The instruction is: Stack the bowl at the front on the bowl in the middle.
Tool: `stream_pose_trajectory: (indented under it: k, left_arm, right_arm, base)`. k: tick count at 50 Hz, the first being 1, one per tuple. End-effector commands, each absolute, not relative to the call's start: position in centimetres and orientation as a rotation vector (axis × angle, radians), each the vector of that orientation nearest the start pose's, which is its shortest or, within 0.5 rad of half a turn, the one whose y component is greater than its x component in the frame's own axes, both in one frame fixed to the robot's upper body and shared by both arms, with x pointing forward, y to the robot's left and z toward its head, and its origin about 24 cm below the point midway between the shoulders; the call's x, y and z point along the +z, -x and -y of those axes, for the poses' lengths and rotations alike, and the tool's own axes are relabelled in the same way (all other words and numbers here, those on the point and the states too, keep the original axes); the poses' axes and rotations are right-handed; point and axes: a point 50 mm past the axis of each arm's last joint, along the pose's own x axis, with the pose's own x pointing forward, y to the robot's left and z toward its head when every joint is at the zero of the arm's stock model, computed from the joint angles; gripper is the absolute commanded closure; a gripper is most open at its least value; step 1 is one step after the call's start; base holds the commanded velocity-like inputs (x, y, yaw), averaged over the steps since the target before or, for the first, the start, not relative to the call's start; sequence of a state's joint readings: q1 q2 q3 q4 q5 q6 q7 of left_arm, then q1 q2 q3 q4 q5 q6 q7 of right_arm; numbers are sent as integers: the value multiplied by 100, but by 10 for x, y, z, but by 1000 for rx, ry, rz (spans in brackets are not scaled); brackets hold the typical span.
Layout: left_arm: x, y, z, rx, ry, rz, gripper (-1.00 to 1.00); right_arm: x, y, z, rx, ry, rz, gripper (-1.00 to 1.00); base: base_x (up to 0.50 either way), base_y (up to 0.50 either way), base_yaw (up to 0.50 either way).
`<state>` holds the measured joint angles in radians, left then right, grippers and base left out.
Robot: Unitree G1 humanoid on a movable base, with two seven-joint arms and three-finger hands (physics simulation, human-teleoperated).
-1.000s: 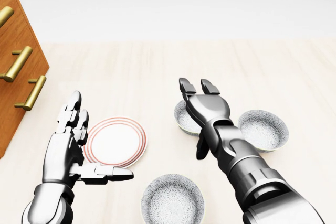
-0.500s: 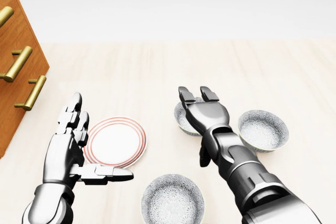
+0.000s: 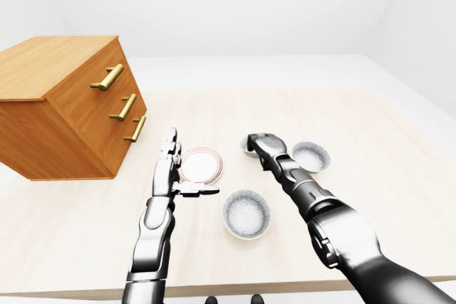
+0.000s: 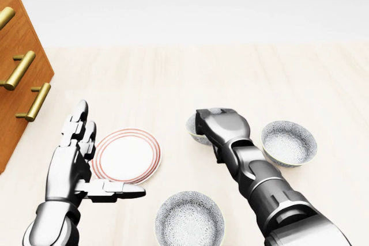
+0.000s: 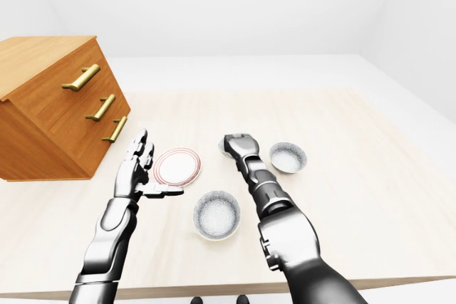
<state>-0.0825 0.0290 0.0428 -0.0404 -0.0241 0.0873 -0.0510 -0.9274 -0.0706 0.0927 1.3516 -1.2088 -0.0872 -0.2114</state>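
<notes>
Three grey patterned bowls stand on the pale wooden table. My right hand has its fingers curled down over the rim of the upper-middle bowl and hides most of it. A second bowl sits just right of that hand. The third bowl rests at the bottom centre of the head view, between my two arms. My left hand is held open and empty, palm toward the right and thumb out, beside a plate.
A white plate with red rings lies flat next to my left hand. A wooden chest of drawers with brass handles stands on the table at the left. The table's near edge runs along the bottom of the left-eye view.
My right hand's fingers, straight and spread above the upper-middle bowl before, have bent down and closed over its rim. The left hand and the other dishes have not moved.
</notes>
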Motion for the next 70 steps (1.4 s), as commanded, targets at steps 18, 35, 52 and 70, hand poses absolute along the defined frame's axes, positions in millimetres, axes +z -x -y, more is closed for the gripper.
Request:
stream_pose_trajectory:
  k: [18,35,52,70]
  left_arm:
    - [63,-269,-156,-30,-1,34,-100]
    - [66,-270,-155,-33,-5,44,-100]
    - [68,-270,-154,-37,-3,55,-100]
    - [70,-269,-150,-44,-4,61,-100]
  right_arm:
    - [76,-395,116,156,1345,15,100]
    - [122,-411,119,35,1310,144,100]
    - [140,-398,140,13,1273,226,100]
    - [138,-352,176,-54,1288,266,100]
  base:
    - [0,0,0]
    - [0,0,0]
    - [0,0,0]
    - [0,0,0]
